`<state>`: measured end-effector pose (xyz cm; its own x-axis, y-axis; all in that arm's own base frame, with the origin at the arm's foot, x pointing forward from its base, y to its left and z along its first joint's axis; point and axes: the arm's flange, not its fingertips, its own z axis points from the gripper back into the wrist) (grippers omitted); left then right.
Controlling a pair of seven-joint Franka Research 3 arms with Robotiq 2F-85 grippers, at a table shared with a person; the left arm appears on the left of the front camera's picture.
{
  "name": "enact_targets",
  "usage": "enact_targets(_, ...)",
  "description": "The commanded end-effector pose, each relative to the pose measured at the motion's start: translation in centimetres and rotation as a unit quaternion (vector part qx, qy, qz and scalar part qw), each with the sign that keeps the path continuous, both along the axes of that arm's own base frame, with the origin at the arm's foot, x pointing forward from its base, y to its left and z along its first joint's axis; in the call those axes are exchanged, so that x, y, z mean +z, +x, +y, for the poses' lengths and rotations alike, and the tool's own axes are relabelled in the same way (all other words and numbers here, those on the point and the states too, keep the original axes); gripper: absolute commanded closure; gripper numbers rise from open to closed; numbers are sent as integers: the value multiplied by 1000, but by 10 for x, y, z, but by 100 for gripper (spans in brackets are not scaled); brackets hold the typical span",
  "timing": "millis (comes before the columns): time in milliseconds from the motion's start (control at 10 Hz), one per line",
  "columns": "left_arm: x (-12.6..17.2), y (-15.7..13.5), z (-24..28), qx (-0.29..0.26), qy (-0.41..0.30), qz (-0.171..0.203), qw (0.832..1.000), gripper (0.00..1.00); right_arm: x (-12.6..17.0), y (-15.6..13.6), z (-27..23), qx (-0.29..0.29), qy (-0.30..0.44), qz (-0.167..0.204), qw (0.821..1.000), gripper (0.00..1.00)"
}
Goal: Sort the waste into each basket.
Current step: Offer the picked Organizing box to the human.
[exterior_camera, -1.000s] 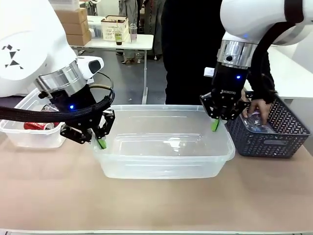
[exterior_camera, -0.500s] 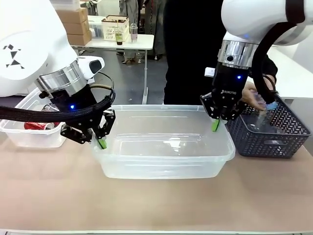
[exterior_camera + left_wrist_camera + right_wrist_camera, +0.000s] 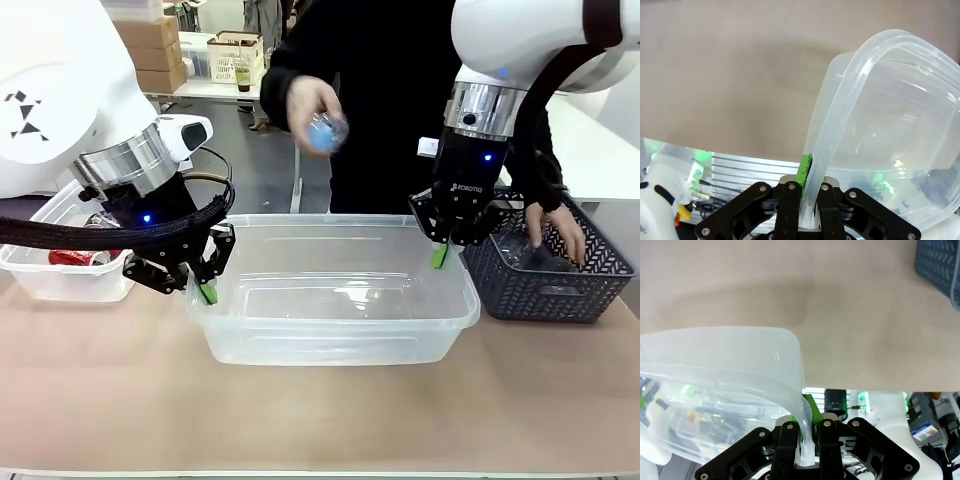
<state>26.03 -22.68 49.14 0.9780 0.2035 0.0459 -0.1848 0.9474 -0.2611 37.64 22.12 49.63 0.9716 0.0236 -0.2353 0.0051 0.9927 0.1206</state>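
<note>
A moment ago a bottle (image 3: 326, 132) was being lifted from the dark basket (image 3: 545, 292) at the table's right edge. Now the person's hand (image 3: 303, 103) holds it in the air beyond the big tub (image 3: 330, 345) mid-table, so I'd guess it's about to be dropped in. Neither arm has budged: the left gripper (image 3: 207, 291) is clamped on the tub's left rim, the right gripper (image 3: 440, 256) on its right rim. The bottle is a blur, the other hand (image 3: 560, 232) covers what's left in the basket, and the left arm half hides the small tub (image 3: 60, 285) holding a red can (image 3: 75, 257).
</note>
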Motion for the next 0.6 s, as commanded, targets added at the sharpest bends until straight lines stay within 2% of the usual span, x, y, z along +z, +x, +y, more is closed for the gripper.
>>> enact_targets(0,3,2,7,10,-5,-6,1000,100,0,0,-3,-3,-3,2,1000,100)
enact_targets(500,3,2,7,10,-5,-6,1000,100,0,0,-3,-3,-3,2,1000,100)
